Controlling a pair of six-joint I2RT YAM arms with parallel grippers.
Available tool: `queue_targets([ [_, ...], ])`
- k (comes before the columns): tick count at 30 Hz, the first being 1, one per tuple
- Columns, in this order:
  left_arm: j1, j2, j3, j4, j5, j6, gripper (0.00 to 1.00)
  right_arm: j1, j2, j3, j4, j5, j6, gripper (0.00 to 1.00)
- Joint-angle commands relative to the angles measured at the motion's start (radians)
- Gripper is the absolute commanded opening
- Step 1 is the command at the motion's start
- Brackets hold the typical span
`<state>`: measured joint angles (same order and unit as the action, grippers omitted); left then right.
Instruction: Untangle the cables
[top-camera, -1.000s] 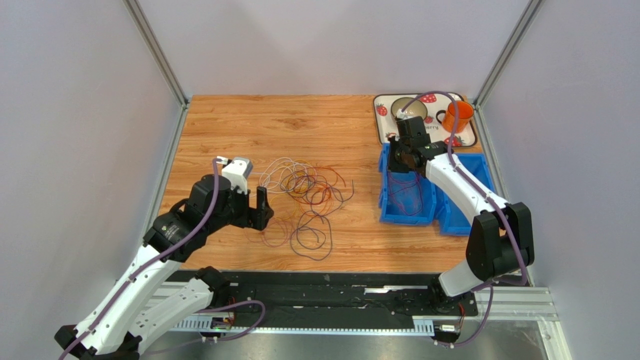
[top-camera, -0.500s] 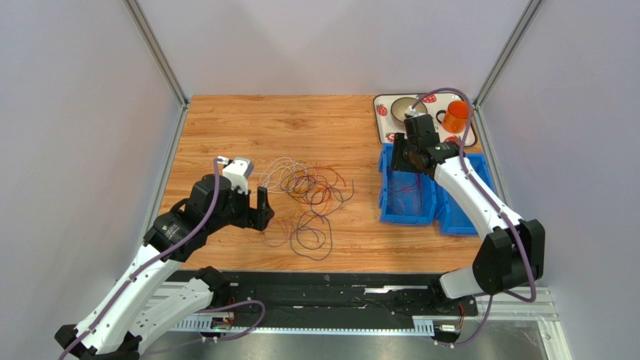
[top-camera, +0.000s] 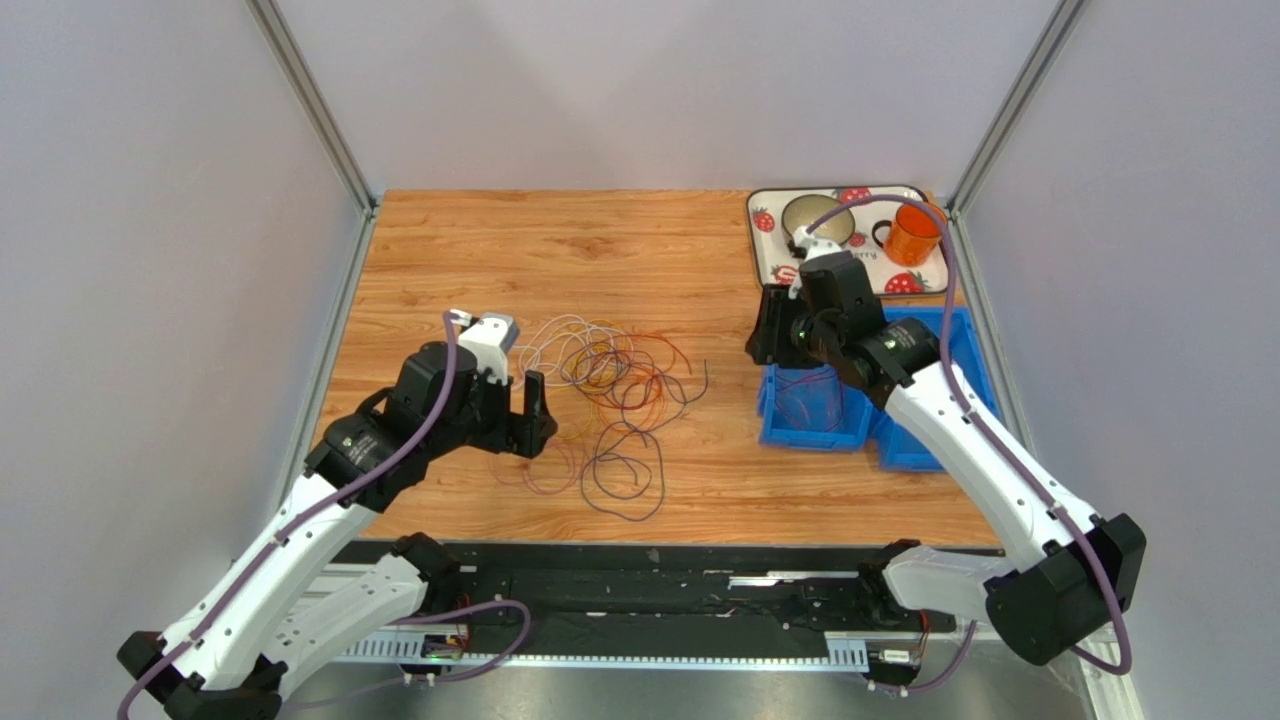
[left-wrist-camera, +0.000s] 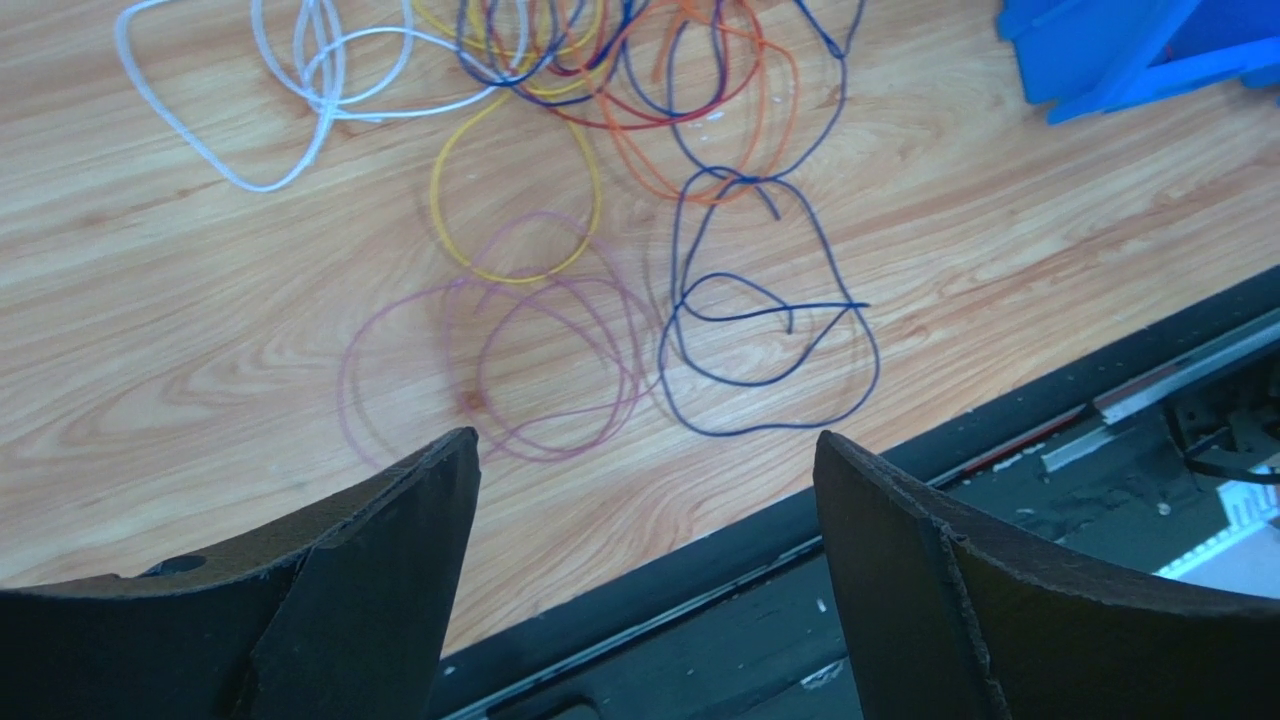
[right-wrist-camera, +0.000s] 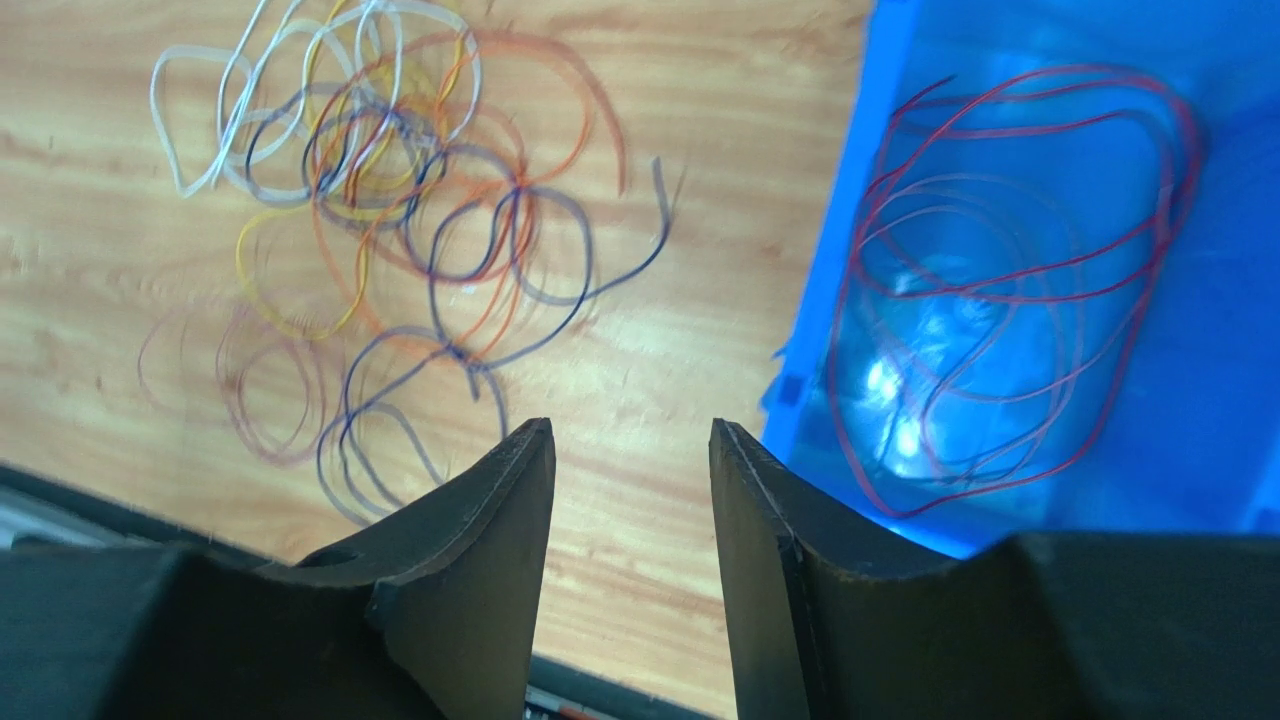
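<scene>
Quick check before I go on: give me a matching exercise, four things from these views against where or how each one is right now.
Things
1. red cable
2. white cable
3. orange mug
4. left hand

Place or state
a. on the strawberry tray
b. open, empty, over the table
c. in the blue bin
d. far-left end of the tangle

Pairs: 1-c, 2-d, 3-a, 4-b

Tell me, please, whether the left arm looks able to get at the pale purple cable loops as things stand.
Probably yes: the left gripper, jaws wide open, hangs right by the pale purple loops, and only the yellow cable's loop overlaps their top edge; the dark blue cable meets another edge.
</scene>
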<state>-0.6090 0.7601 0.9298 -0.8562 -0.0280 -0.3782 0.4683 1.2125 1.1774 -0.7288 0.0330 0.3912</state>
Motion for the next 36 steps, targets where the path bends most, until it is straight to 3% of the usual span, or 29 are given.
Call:
queue_targets([
  [1,-0.006,0.004,-0.094,0.163,0.127,-0.108,0.88,0.07,-0.051,-0.045,-0.015,-0.013,0.054,0.47],
  [9,-0.015,0.073,-0.203,0.304,0.168,-0.171,0.82,0.118,-0.093,-0.131,-0.006,-0.018,0.074,0.47],
  [21,-0.018,0.217,-0.229,0.298,-0.012,-0.222,0.73,0.167,-0.084,-0.171,0.022,-0.058,0.08,0.46],
  [36,-0.026,0.376,-0.332,0.364,0.007,-0.226,0.73,0.17,-0.085,-0.206,0.035,-0.067,0.057,0.45],
])
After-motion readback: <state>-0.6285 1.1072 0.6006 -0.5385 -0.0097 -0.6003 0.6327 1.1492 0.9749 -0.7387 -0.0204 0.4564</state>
